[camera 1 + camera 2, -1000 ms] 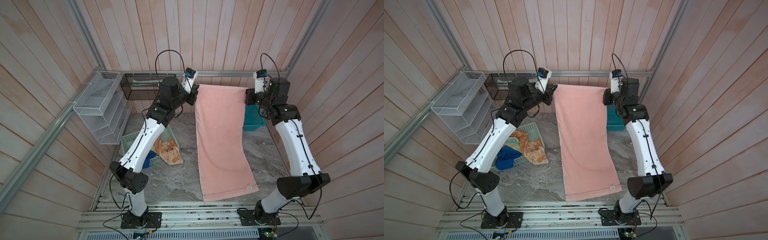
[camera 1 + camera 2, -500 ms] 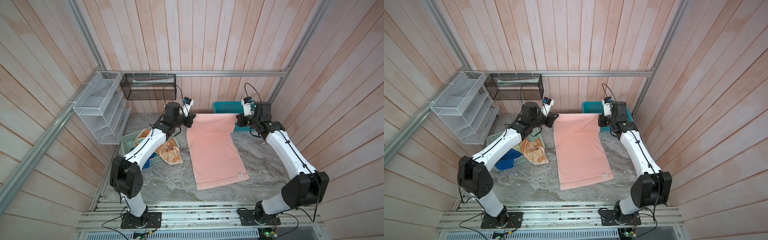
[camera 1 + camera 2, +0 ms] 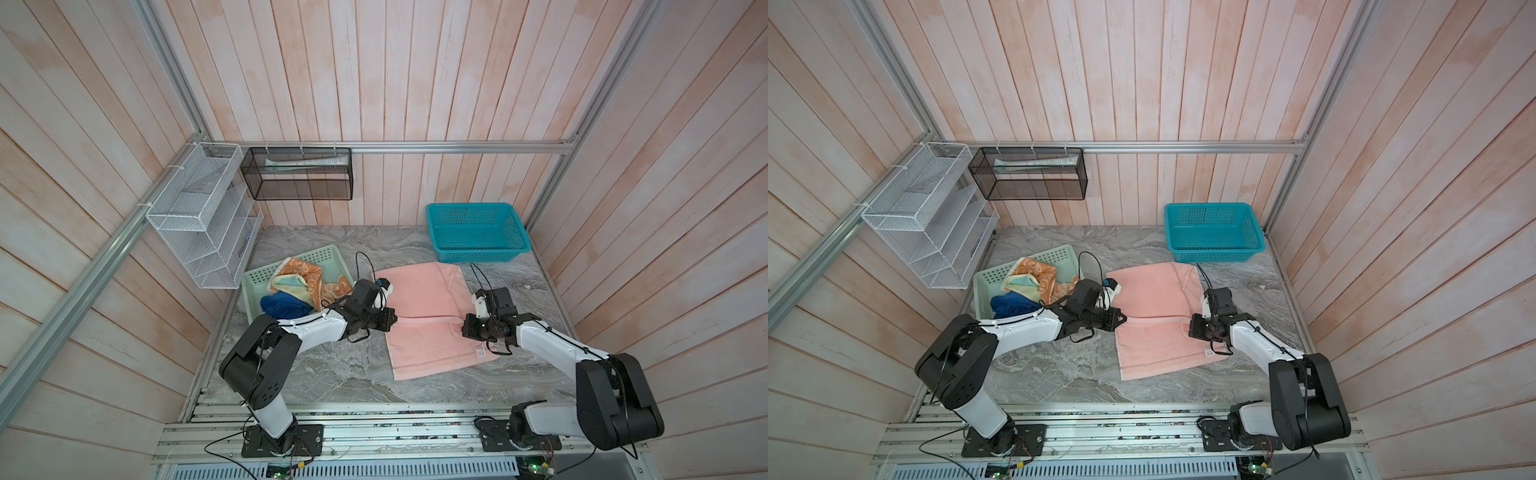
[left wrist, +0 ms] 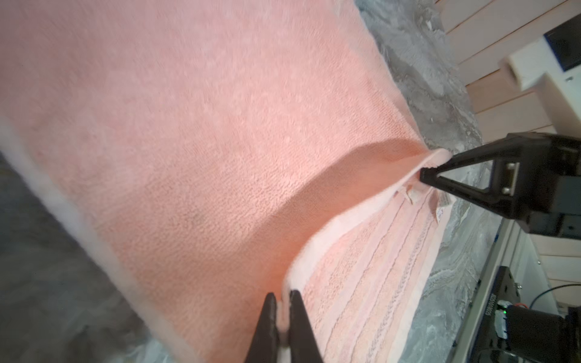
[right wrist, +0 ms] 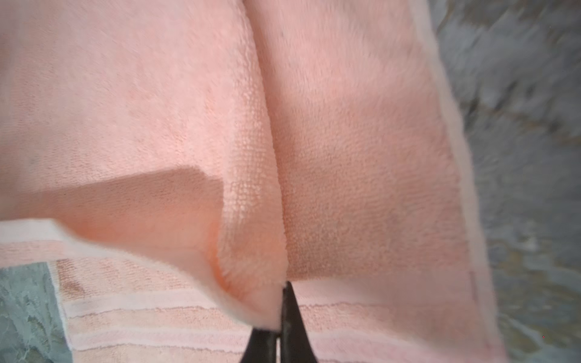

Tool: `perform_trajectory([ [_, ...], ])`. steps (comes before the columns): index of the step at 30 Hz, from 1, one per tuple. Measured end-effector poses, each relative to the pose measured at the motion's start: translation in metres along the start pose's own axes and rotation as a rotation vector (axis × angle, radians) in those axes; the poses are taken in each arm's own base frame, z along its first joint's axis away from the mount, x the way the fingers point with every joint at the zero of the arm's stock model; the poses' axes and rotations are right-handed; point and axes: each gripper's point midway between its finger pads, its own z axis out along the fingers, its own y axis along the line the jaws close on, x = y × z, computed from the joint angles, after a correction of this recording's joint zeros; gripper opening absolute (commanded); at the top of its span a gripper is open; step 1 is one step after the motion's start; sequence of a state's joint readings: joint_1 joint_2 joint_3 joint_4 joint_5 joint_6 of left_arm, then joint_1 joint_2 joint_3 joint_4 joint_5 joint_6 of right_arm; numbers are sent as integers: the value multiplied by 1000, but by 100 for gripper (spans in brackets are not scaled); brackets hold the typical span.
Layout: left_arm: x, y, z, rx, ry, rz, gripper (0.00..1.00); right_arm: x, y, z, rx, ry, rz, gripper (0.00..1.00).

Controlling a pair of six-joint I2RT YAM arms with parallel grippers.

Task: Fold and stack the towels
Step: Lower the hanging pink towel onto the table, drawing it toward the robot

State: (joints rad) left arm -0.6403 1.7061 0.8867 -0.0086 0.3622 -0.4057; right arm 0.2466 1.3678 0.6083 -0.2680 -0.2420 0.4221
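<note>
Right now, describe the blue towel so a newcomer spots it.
On the grey marble tabletop, find the mint-green basket at left. The royal blue towel is bunched at its near end, plain and dark beside the orange-and-cream patterned towel.

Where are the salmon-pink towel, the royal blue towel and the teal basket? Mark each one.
salmon-pink towel [image 3: 419,291], in a top view, on its folded-over upper layer.
royal blue towel [image 3: 284,306], in a top view, on its bunched middle.
teal basket [image 3: 482,254], in a top view, on its near wall.
</note>
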Motion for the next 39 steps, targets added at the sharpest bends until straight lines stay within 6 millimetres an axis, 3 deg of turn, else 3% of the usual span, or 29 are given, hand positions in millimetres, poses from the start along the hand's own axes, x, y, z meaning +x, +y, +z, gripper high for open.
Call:
perform_trajectory([
  [3, 17, 5, 8, -7, 44, -35, 0, 15, 7, 11, -16, 34, 19, 0],
  [6, 26, 14, 7, -33, 74, -59, 0, 24, 31, 18, -75, 25, 4, 0],
  [12, 20, 54, -7, -103, 82, -111, 0, 57, 83, 29, -192, 94, -41, 0],
  [15, 2, 66, -17, -128, 67, -113, 0, 55, 92, 31, -168, 130, -62, 0],
  [19, -52, 57, -32, -117, -12, -51, 0, 18, 100, 16, -100, 105, -114, 0],
  [24, -137, 45, -71, -95, -180, 30, 0, -86, 111, -42, -46, -87, -196, 0],
  [25, -155, 43, -82, -96, -221, 47, 0, -115, 109, -61, -21, -144, -214, 0],
  [29, -208, 26, -120, -65, -343, 121, 0, -176, 117, -113, 38, -283, -299, 0],
  [33, -227, 12, -138, -44, -394, 176, 0, -189, 126, -140, 67, -313, -377, 0],
  [37, -214, 10, -136, -26, -364, 179, 0, -177, 117, -138, 102, -257, -407, 0],
  [39, -197, 12, -131, -15, -329, 164, 0, -169, 113, -135, 112, -223, -423, 0],
])
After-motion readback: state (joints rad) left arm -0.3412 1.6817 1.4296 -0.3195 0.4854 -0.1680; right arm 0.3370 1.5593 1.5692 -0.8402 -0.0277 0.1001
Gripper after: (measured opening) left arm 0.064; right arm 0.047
